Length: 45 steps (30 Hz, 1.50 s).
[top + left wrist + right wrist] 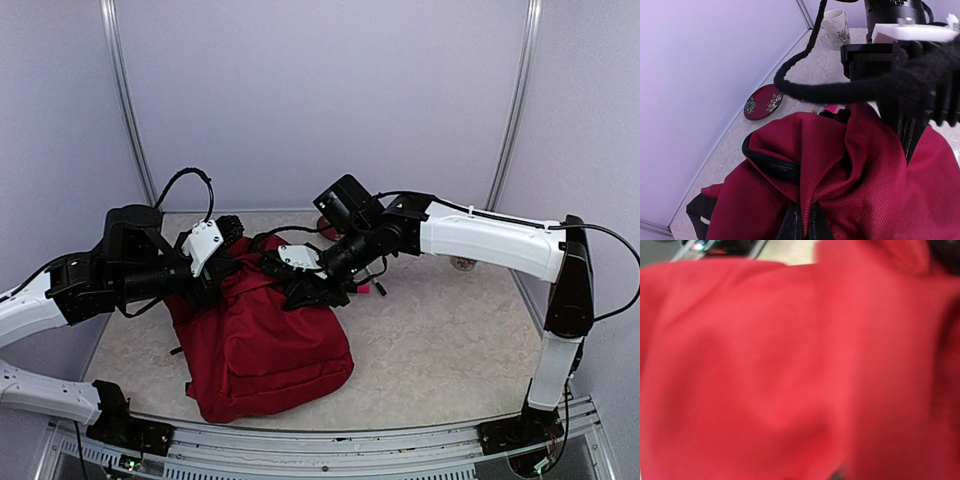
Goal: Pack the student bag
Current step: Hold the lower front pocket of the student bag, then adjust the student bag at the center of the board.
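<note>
Opening step: my left fingers (791, 226) pinch fabric of the student bag (265, 350); right fingers (300, 294), gap I cannot tell. Next, I judge: widen the mouth.

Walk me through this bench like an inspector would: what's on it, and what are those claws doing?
Surface: pale speckled table; no spills seen.
Job's things: student bag, dark red, slumped on the table, its top bunched up between the arms.
Clutter: flowered red plate and mug by the far wall; small pink item behind the bag, too hidden to name.
Grippers: left gripper pinched shut on the bag's fabric; right gripper at the bag's top, open or shut cannot be told, as its camera shows only blurred red cloth.
Cables: black cable loops just above the bag.
Surroundings: plain lilac walls, metal poles; nothing else seen.
</note>
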Tool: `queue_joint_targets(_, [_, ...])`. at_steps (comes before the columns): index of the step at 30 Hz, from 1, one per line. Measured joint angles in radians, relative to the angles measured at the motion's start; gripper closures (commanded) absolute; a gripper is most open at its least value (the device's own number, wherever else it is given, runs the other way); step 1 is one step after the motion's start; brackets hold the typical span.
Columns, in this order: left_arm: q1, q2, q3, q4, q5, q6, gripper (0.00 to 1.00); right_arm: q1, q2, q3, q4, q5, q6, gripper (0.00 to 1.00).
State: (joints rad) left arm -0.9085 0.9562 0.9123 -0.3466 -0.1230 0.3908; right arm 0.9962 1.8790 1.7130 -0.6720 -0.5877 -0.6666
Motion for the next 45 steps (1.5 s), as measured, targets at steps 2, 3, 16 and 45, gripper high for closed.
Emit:
queue_joint_targets(2, [0.0,0.0,-0.002,-0.007,-0.002,0.0,1.0,0.005,-0.007,-0.012,-0.001,-0.016,0.004,1.0])
queue_joint_targets(3, [0.0,0.0,-0.003,-0.008,-0.002,0.0,1.0,0.006,-0.013,-0.021,0.0,-0.024,0.01,1.0])
queue_joint_targets(16, [0.026,0.097,0.06,-0.007,-0.18,0.01,1.0,0.006,-0.053,-0.064,0.168,0.163,0.108,1.0])
queue_joint_targets(45, [-0.147,0.061,-0.039,-0.126,-0.25,-0.167,0.19,0.227,-0.039,-0.815,1.335,0.685,0.012,1.0])
